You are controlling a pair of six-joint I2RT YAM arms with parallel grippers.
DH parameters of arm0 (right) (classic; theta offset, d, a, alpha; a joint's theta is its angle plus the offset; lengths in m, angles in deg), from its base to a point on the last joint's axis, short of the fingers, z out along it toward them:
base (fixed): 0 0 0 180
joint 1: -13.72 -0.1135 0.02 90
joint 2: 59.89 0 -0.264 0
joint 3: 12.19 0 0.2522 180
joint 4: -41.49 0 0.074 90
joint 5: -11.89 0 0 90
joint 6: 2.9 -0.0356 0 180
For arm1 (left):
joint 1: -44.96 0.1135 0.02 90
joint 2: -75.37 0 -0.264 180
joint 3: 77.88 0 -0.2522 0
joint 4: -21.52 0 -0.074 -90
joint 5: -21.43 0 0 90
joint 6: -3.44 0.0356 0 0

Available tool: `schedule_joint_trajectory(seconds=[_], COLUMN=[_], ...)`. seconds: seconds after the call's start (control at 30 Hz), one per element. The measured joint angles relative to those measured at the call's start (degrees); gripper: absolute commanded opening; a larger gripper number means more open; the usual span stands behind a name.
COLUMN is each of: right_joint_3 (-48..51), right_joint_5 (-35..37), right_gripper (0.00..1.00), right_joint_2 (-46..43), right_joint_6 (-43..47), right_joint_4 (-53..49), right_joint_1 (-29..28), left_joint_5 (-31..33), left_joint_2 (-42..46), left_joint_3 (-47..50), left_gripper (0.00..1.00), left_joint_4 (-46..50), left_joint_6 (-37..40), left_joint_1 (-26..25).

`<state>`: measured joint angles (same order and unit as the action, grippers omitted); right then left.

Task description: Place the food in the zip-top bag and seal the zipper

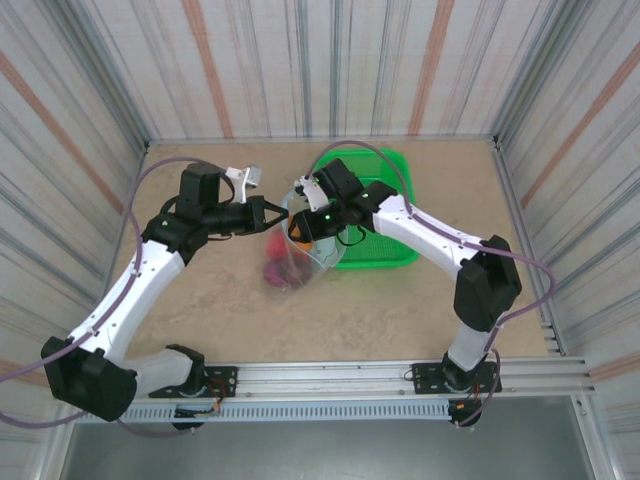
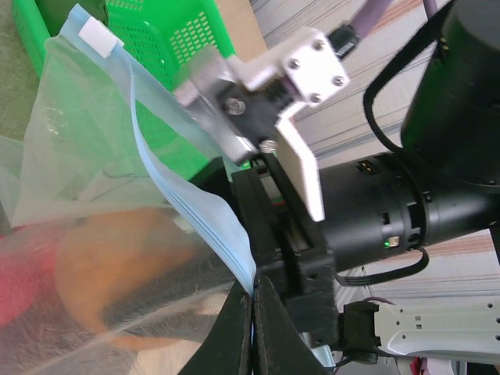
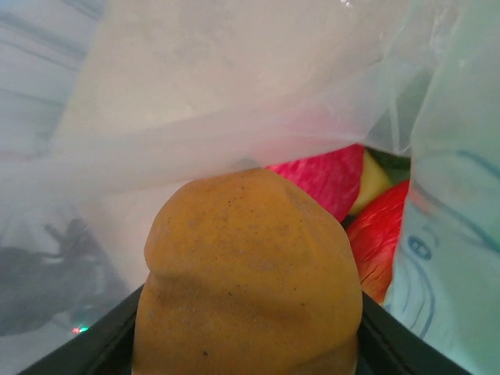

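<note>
The orange food (image 3: pixel 246 281) sits between the right gripper's (image 1: pixel 303 226) fingers (image 3: pixel 90 355) and hides nearly all of them. Only 2 dark slivers show either side of it, and whether they press it cannot be told. Its near end is cut off at the lower edge. Just beyond it, 3 more pieces are partly hidden: a red piece (image 3: pixel 320 176), a yellow piece (image 3: pixel 375 181) and a second red piece (image 3: pixel 383 242).

From above, that gripper's tips are lost under the zip-top bag's (image 1: pixel 300 255) film, and the food (image 1: pixel 278 268) below them is too small to count.

The left gripper (image 2: pixel 251 324), closed on the zipper (image 2: pixel 195 207), is cut off at the lower edge. To its left, film blurs an orange shape (image 2: pixel 133 281) and a red shape (image 2: pixel 16 293). Farther ahead, the green basket (image 2: pixel 168 47) runs off the top edge.
</note>
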<state>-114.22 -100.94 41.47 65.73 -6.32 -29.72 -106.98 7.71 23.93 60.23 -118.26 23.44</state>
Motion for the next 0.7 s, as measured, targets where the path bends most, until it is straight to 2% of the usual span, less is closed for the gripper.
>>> schedule_joint_trajectory(seconds=[0.03, 0.1, 0.27, 0.43, 0.7], right_joint_3=[-1.0, -2.2, -2.7, -2.7, -2.7], right_joint_5=[1.2, 3.6, 7.3, 9.1, 9.1], right_gripper=[0.71, 0.76, 0.75, 0.62, 0.37], right_joint_2=[0.8, 1.8, 1.8, -0.4, -11.0], right_joint_6=[0.5, 0.9, 1.0, 1.1, 0.9], right_joint_4=[-0.6, -1.3, -2.4, -3.0, -3.3], right_joint_1=[-0.3, -0.6, -0.9, -0.7, 1.8], left_joint_5=[0.0, 0.2, 0.7, 1.6, 3.9], left_joint_2=[0.0, 0.0, 0.0, 0.4, 3.3], left_joint_3=[-0.1, -0.1, -0.1, -0.1, 0.7], left_gripper=[0.0, 0.0, 0.0, 0.0, 0.0], left_joint_4=[0.2, 0.5, 0.6, 0.7, 1.5], left_joint_6=[0.0, 0.0, 0.0, 0.0, -0.1], left_joint_1=[0.0, 0.0, 0.0, 0.2, 2.6])
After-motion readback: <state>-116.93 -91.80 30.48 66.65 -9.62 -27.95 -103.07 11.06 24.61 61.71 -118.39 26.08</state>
